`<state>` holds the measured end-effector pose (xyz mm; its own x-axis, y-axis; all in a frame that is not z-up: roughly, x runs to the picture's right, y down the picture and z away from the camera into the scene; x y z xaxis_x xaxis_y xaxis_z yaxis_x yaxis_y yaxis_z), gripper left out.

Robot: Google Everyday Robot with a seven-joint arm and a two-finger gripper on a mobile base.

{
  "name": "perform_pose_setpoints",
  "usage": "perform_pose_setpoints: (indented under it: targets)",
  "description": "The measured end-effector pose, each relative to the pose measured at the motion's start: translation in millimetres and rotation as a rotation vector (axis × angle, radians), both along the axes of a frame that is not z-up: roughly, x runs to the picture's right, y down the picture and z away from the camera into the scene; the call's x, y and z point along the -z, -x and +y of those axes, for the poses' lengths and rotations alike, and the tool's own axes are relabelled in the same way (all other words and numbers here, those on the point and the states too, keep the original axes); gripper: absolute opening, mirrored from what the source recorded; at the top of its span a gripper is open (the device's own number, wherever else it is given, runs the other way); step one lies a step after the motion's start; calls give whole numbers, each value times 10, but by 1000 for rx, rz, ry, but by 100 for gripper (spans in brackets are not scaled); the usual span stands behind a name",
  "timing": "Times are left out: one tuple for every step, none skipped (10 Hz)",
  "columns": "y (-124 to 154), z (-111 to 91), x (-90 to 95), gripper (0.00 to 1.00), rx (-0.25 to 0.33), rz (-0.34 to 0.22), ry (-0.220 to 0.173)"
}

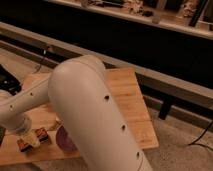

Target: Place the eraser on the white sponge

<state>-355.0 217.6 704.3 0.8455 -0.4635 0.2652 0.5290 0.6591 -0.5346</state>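
Camera view: arm (85, 105) perhaps hides hand (27, 136), purple bowl (64, 140).

pincer (27, 136) low at counter (130, 107) front-left, over bare counter | bowl (65, 140) just right of pincer | arm (95, 120) in front, covering counter middle

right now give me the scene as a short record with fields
surface: wooden table
arm: large white arm fills the foreground, hiding much of the table
end effector: low at the table's left front, over the bare surface there
gripper finger: dark block with a reddish edge, part of the end effector
gripper body: pale part of the end effector
purple bowl: right of them, partly hidden by the arm
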Motion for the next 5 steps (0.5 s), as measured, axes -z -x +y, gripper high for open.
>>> perform_pose_setpoints:
  targets:
    - [-107, -96, 40, 80, -30, 33, -19]
    - [-225, -172, 70, 80, -59, 67, -35]
    - [-521, -281, 136, 80, -123, 144, -60]
    - [-814, -338, 201, 80, -183, 221, -75]
    - [-995, -334, 238, 80, -216, 272, -77]
